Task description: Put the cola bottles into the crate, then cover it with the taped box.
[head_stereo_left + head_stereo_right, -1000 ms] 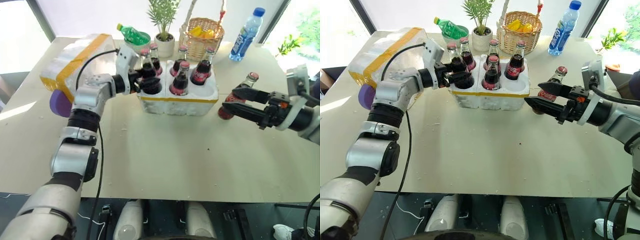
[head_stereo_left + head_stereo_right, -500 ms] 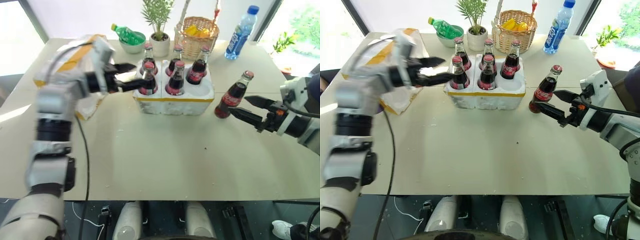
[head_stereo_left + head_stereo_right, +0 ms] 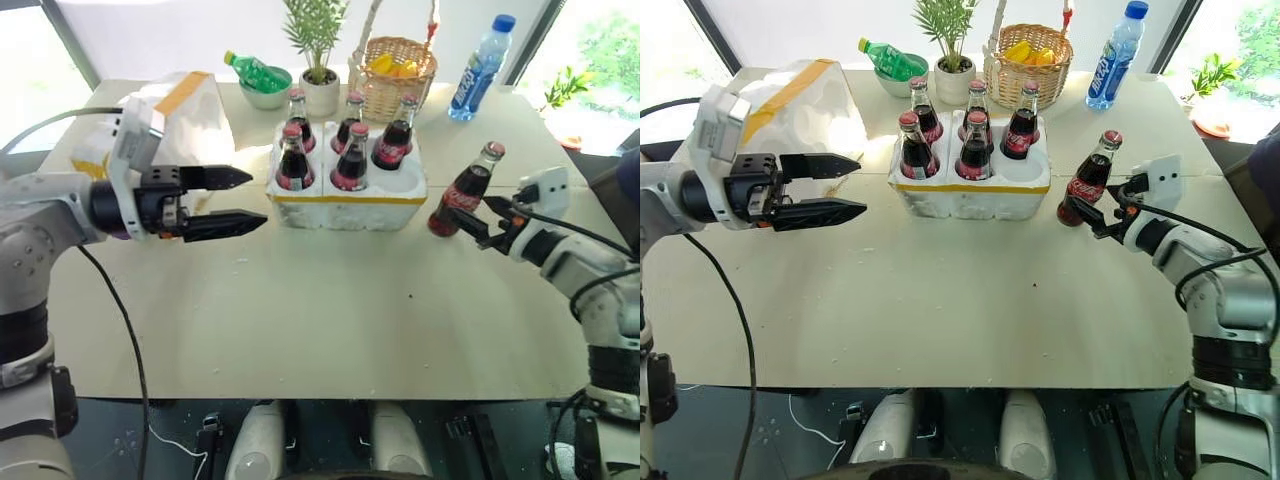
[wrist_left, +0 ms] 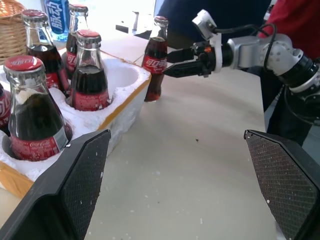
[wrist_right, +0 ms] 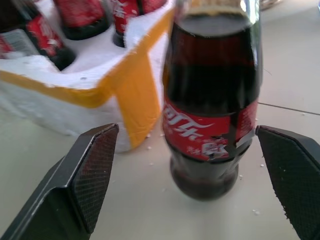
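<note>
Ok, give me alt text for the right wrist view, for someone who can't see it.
A cola bottle stands upright on the table, between the open right gripper fingers. Beside it is a corner of the white foam crate, with more bottles in it.

The left gripper [image 3: 243,196] has let go of the front-left cola bottle [image 3: 293,160] and pulled back open from the crate [image 3: 347,198].

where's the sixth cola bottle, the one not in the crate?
The dark glass cola bottle stands on the table, right of the white styrofoam crate, between the open right claw's fingers.
</note>
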Action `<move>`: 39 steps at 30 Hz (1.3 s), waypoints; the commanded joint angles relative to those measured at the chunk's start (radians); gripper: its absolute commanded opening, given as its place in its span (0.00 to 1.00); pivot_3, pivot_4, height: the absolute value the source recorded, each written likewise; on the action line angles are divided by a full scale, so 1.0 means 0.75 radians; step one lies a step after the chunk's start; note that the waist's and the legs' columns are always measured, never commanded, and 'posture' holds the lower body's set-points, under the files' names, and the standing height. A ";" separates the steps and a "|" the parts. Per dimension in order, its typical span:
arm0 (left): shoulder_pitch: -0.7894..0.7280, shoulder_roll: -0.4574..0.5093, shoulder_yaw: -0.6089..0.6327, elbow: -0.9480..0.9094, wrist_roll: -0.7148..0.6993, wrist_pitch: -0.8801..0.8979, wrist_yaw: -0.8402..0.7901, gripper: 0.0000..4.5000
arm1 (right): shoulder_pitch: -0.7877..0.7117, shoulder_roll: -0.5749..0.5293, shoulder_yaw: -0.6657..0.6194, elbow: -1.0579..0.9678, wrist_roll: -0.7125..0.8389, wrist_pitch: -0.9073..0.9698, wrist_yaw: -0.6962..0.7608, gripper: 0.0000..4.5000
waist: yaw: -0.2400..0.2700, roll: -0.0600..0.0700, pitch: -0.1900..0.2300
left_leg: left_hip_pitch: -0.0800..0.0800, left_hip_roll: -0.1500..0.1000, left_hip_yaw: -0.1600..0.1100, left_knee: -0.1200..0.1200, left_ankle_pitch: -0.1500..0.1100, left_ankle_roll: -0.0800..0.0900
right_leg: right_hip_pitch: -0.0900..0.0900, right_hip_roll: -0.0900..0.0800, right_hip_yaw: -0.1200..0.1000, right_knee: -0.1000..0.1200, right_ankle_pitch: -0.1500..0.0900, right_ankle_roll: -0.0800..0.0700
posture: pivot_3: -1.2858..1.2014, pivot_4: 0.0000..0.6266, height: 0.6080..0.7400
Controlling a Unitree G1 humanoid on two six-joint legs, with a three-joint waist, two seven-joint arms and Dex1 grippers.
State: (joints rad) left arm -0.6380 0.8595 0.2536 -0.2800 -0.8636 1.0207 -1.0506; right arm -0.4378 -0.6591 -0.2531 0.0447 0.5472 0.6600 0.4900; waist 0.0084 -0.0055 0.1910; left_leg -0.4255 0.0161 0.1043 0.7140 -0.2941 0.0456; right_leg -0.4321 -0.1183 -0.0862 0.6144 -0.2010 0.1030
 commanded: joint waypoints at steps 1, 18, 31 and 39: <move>0.005 0.017 0.056 -0.040 -0.050 -0.008 0.035 1.00 | -0.084 0.034 0.016 0.084 -0.056 -0.095 0.023 1.00 | -0.004 0.000 0.000 | 0.000 0.000 0.000 0.000 0.000 0.000 | 0.000 0.001 0.000 0.000 0.000 0.000 | 0.52 0.24 1.00; 0.071 0.028 0.062 -0.059 -0.082 -0.060 0.092 1.00 | -0.530 0.022 0.020 -0.078 0.035 0.013 0.109 0.62 | -0.035 0.011 0.007 | -0.002 0.000 0.002 -0.004 0.002 -0.003 | -0.006 0.000 0.002 0.001 0.000 0.000 | 0.52 0.24 1.00; 0.113 0.058 0.105 -0.091 -0.111 -0.067 0.139 1.00 | -0.529 0.133 0.285 -0.023 -0.089 0.113 0.131 0.62 | -0.029 0.008 0.006 | -0.002 -0.002 0.003 -0.016 0.004 -0.007 | -0.008 -0.001 0.001 -0.001 0.000 0.000 | 0.52 0.24 1.00; 0.175 0.105 0.167 -0.114 -0.133 -0.056 0.165 1.00 | -0.526 0.176 0.342 0.099 -0.195 0.110 0.119 0.99 | -0.029 0.008 0.006 | -0.002 -0.001 0.003 -0.019 0.005 -0.008 | -0.009 0.000 0.001 -0.001 0.000 -0.001 | 0.52 0.24 1.00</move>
State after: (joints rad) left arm -0.5042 0.9143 0.3345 -0.3332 -0.9466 0.9911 -0.9314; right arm -0.8189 -0.5254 0.0241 0.1356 0.4078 0.7585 0.5730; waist -0.0137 0.0001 0.1953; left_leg -0.4269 0.0152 0.1067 0.6999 -0.2903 0.0394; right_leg -0.4388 -0.1180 -0.0853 0.6138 -0.2012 0.1025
